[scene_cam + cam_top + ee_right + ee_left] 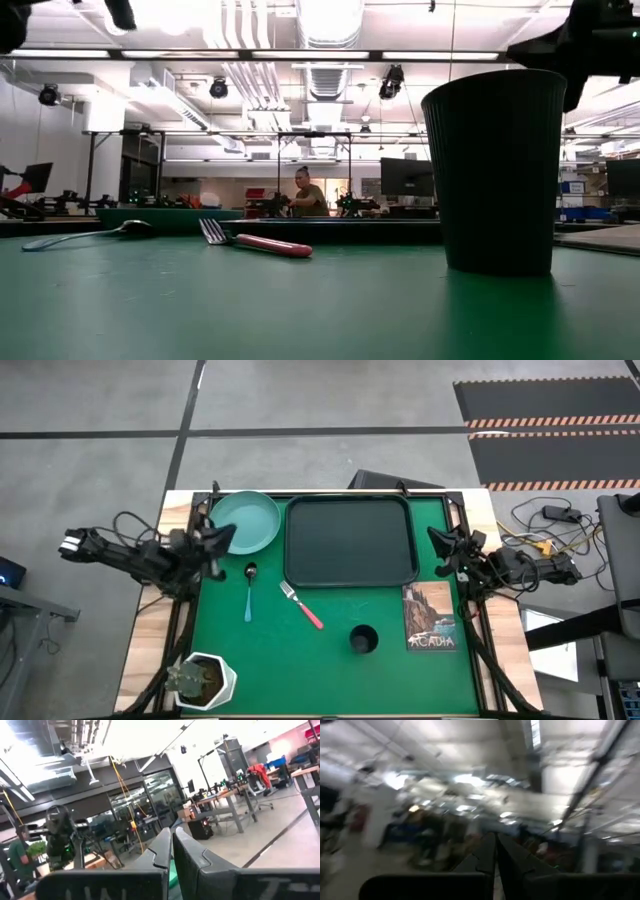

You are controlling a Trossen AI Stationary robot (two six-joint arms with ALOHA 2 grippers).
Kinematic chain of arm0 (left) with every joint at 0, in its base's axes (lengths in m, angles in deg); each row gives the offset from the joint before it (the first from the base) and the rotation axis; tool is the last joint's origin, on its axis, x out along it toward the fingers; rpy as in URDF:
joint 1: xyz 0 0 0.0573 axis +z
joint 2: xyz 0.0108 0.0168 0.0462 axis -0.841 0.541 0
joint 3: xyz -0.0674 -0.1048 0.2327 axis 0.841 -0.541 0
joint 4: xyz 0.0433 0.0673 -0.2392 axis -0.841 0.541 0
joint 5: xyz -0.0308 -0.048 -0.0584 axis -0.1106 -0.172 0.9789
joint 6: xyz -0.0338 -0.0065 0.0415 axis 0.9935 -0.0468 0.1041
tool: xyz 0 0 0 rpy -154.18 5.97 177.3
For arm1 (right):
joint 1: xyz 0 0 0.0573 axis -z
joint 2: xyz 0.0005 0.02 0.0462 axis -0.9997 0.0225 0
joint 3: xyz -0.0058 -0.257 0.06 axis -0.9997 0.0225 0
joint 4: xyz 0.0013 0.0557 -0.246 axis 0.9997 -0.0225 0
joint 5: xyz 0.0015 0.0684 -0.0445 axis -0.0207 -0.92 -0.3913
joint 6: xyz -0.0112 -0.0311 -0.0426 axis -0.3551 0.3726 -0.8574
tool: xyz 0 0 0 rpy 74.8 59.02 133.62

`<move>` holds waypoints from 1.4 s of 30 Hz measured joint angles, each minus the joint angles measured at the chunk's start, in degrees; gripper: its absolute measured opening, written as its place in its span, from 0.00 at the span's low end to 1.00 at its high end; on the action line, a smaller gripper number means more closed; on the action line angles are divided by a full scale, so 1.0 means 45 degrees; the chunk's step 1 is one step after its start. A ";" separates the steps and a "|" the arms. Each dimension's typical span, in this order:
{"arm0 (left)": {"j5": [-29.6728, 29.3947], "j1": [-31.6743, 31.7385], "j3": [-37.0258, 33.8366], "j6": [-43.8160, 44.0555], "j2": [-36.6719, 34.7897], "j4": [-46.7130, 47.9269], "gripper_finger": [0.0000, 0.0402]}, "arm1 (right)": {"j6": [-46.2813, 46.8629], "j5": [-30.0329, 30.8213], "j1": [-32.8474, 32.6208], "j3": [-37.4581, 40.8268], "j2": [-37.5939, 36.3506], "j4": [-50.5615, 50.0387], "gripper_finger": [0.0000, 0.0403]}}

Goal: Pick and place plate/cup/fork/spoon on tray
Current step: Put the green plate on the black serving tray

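The teal plate [248,520] lies at the table's far left, next to the black tray [350,540]. The blue-handled spoon [249,590] and the pink-handled fork [301,605] lie on the green mat in front of them. The black cup [363,640] stands upright nearer the front and looms large in the low view [497,170]. My left gripper [226,540] hovers raised by the plate's left rim, with its fingers shut [495,851] and empty. My right gripper [438,546] waits raised at the tray's right side, also shut [171,847] and empty.
An "ACADIA" picture book [430,618] lies right of the cup. A white pot with a plant [205,680] stands at the near left corner. Black frame rails run along the table's sides. A person [308,190] sits far off in the room.
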 joint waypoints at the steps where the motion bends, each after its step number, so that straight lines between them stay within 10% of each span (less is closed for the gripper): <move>1: -0.0628 -0.0005 0.0183 0.0107 0.0223 0.0459 0.00 | -0.0010 0.0000 0.0000 0.0000 0.0000 -0.0005 0.02; 17: -0.6328 0.0005 0.4984 0.0729 0.3623 0.6331 0.00 | -0.6255 0.0015 0.0000 -0.0039 0.0044 0.2992 0.02; 27: -0.6672 0.0766 0.6917 0.0962 0.6064 0.7332 0.00 | -0.7339 0.0017 0.0005 -0.0461 0.0063 0.3049 0.02; 42: 0.1727 0.5154 1.1057 1.0527 0.9750 2.0589 0.00 | -0.7130 0.0029 0.0005 -0.0481 0.0053 0.2666 0.02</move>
